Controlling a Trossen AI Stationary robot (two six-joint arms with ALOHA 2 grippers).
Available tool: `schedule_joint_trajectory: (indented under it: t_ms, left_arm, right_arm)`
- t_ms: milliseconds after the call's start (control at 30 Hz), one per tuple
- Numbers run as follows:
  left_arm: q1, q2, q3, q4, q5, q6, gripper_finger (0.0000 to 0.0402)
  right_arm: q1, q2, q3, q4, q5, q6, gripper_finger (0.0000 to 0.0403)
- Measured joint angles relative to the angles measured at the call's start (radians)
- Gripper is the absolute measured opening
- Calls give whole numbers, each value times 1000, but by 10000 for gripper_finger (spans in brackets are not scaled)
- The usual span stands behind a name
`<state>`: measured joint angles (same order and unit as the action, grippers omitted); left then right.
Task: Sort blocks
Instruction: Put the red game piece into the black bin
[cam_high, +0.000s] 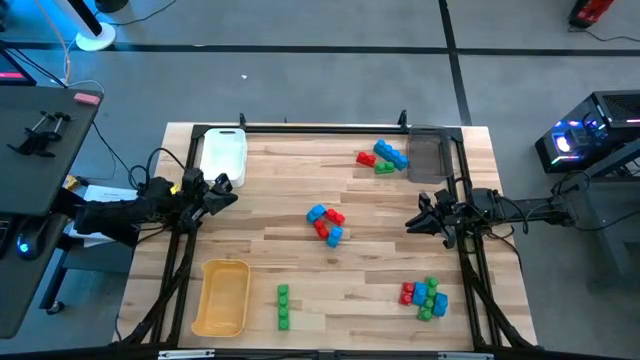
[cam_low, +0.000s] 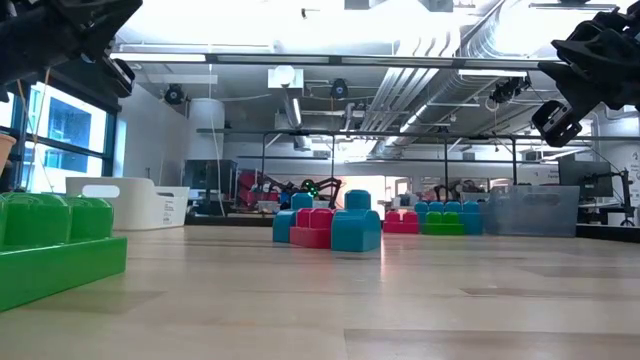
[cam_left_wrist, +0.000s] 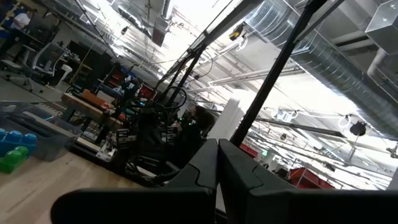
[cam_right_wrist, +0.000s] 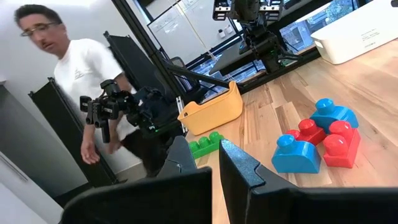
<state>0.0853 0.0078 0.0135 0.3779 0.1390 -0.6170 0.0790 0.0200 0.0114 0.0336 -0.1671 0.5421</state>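
Right gripper (cam_high: 418, 222) is hovering with its fingers pressed together, empty, at the table (cam_high: 300, 170) edge. The central blocks (cam_high: 326, 222) are sitting toward mid-table, nearer it than the closed left gripper (cam_high: 228, 193). A person (cam_right_wrist: 74, 81) is standing beyond.

left end effector (cam_high: 228, 192) closed, raised | right end effector (cam_high: 415, 222) closed, raised

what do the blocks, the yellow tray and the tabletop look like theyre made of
Blocks: likely moulded plastic, glossy, with rounded studs and highlights on the red and blue ones.
Yellow tray: probably plastic, smooth, one even colour, thin rounded walls.
Tabletop: looks like wood, pale planks with visible grain and seams, and a faint sheen in the low view.
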Motion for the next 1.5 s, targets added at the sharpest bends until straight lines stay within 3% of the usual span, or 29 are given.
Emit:
schedule_joint_trajectory:
  t_ms: [1300, 1400, 1500]
  left_arm:
    - [0, 0, 0, -19, 0, 0, 1]
    - [0, 0, 0, -19, 0, 0, 1]
    - [0, 0, 0, -19, 0, 0, 1]
  right_arm:
    - [0, 0, 0, 0, 11, 0, 0]
    - [0, 0, 0, 39, 73, 68, 0]
    - [0, 0, 0, 168, 289, 266, 0]
